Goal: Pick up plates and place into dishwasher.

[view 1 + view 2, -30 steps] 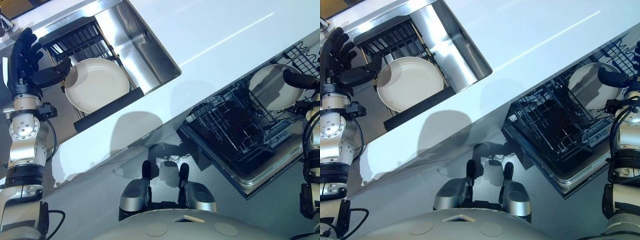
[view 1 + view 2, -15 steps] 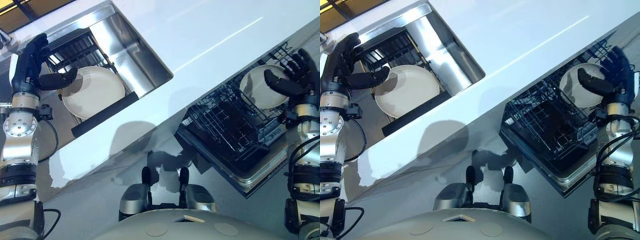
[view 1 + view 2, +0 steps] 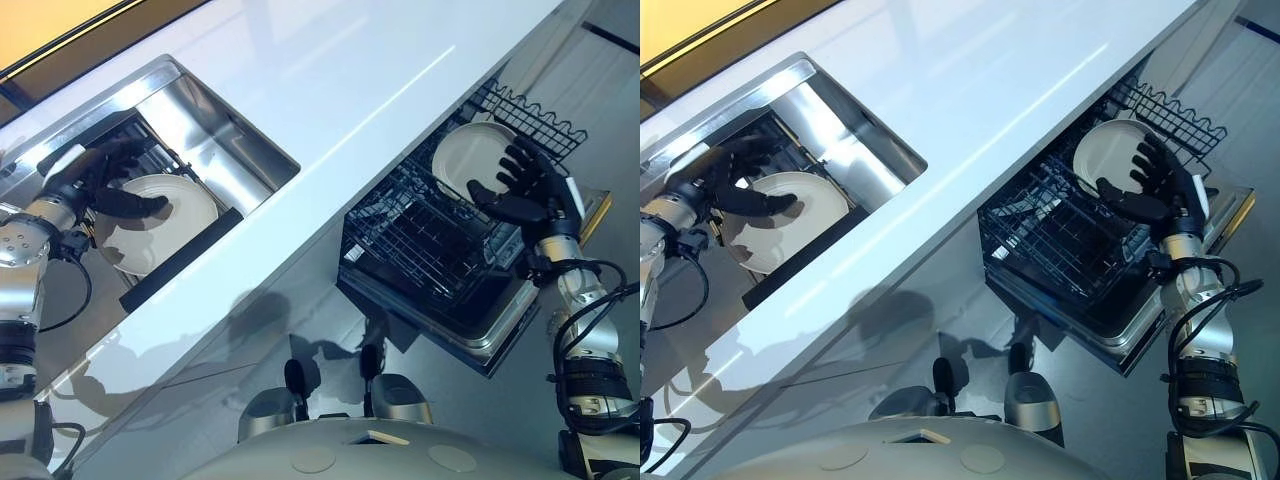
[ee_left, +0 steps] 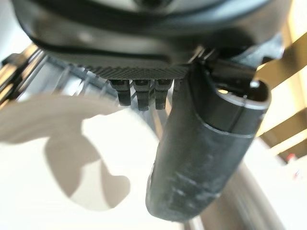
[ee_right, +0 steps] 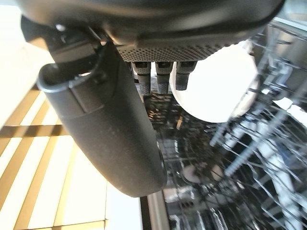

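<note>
Nearest to us, at about 2 to 3 o'clock, our right hand (image 3: 527, 190) is over the pulled-out dishwasher rack (image 3: 430, 240). Its fingers are spread and hold nothing. A second ago the thumb lay across the white plate (image 3: 468, 158) in the rack. Now the hand is still open at the plate's edge, and the plate stays leaning in the wires at 2 o'clock. We think that plate is done.

Past the white counter (image 3: 330, 90), at 10 o'clock, our left hand (image 3: 92, 182) has come down into the sink (image 3: 200, 110). Before, it was above the second plate (image 3: 175, 215). Now the thumb lies on top of it and the fingers are still open. We think this plate gets lifted next.
</note>
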Tool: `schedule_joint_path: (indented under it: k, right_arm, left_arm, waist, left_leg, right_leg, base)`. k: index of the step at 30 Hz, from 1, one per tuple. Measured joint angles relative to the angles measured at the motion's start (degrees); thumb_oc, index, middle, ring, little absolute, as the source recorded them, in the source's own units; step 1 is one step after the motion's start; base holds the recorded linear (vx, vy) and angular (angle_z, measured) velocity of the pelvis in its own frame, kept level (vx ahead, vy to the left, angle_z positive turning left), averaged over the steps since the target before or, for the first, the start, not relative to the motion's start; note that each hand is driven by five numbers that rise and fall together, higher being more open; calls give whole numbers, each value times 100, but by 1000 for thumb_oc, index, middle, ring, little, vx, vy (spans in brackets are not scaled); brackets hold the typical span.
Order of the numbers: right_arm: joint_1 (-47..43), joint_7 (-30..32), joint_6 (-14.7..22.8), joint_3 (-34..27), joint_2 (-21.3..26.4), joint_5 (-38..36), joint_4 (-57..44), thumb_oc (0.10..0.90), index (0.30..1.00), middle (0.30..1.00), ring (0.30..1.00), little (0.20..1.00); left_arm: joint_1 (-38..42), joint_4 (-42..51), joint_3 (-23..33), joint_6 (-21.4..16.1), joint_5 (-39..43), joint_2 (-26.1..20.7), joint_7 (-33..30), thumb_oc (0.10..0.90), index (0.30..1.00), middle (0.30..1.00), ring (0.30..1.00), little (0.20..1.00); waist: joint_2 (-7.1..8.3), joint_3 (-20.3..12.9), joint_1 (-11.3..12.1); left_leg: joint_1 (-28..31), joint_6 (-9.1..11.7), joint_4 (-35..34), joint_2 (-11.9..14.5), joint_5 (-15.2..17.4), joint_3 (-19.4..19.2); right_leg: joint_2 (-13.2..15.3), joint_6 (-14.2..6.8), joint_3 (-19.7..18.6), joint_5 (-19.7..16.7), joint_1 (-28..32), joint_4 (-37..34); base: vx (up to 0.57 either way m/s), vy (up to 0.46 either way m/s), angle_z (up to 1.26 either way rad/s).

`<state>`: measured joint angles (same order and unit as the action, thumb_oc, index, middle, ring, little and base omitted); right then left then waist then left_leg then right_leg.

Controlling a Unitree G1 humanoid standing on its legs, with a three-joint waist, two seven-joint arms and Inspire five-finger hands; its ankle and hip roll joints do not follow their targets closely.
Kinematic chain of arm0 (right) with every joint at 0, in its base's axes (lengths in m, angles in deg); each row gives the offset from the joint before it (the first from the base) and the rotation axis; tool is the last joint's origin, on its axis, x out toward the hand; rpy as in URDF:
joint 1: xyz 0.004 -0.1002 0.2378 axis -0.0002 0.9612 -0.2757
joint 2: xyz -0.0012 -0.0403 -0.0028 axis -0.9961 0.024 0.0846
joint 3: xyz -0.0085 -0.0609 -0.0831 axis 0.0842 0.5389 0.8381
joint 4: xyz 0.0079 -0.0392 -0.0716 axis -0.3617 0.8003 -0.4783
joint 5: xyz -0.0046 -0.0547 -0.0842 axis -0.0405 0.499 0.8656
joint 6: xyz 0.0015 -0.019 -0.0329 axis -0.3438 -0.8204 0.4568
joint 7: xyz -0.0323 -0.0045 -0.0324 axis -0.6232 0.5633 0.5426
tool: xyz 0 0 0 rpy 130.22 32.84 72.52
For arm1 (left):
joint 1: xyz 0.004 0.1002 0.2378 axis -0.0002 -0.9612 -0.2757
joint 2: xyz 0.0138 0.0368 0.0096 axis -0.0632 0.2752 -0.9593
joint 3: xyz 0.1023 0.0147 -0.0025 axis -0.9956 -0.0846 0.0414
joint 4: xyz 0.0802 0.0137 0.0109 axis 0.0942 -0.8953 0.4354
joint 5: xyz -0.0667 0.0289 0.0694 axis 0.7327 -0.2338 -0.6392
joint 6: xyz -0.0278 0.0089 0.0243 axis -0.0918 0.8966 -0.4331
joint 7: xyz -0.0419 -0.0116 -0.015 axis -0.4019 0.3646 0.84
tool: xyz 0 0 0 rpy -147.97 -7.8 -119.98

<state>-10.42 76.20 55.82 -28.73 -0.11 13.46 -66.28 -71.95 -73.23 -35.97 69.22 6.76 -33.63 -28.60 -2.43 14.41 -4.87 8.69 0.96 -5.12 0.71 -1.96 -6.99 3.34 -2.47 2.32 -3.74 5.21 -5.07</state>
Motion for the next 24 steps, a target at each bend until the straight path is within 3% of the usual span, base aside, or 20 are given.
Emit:
schedule_joint_path:
  k: [5,16,18,19,21,22,24]
  right_arm:
    - [86,-12,-28,245,-1,4,-2,800,900,900,900,900]
    - [139,-25,-184,290,2,4,-54,800,900,900,900,900]
    - [146,-25,-238,290,2,4,-54,800,900,900,900,900]
    - [148,-25,-243,290,2,4,-54,800,900,900,900,900]
    - [148,-25,-244,290,2,3,-54,800,900,900,900,900]
    - [147,-25,-244,291,2,3,-54,800,900,900,900,900]
    - [150,-24,-244,291,2,3,-54,800,900,900,900,900]
  left_arm:
    - [125,-76,-183,223,-270,-253,432,800,900,900,900,900]
    - [117,-221,-181,621,-723,-348,1095,800,900,900,900,900]
    - [107,-221,-170,620,-707,-368,1126,657,778,778,778,757]
    - [93,-220,-159,616,-692,-368,1119,396,554,554,554,496]
    - [78,-220,-111,601,-614,-368,1052,169,359,359,359,269]
    - [61,-220,-58,601,-532,-368,985,100,300,300,300,200]
    - [21,-220,132,597,-299,-367,840,100,300,300,300,200]
  waist:
    - [-29,-18,-1]
    - [-153,-138,38]
    - [-154,-138,58]
    - [-154,-138,68]
    - [-154,-138,85]
    - [-154,-138,91]
    - [-153,-139,113]
  left_leg:
    - [-3,-1,1,-3,1,1]
    - [-31,0,1,-1,3,4]
    - [-31,0,1,0,3,5]
    - [-32,0,1,0,3,5]
    - [-33,0,2,1,3,8]
    - [-35,0,2,1,3,12]
    - [-38,0,2,2,3,17]
  right_leg:
    - [1,0,-3,0,-5,0]
    - [-3,0,-4,0,-33,-1]
    - [-4,0,-3,0,-33,-2]
    - [-4,0,-3,0,-33,-3]
    - [-4,0,1,0,-33,-4]
    - [-3,0,4,0,-33,-6]
    - [-2,0,9,0,-33,-7]
  base:
    - [-22,-3,0]
    - [-5,-17,0]
    - [-6,-50,0]
    - [-1,-48,0]
    - [2,-48,0]
    - [3,-50,1]
    - [7,-59,1]
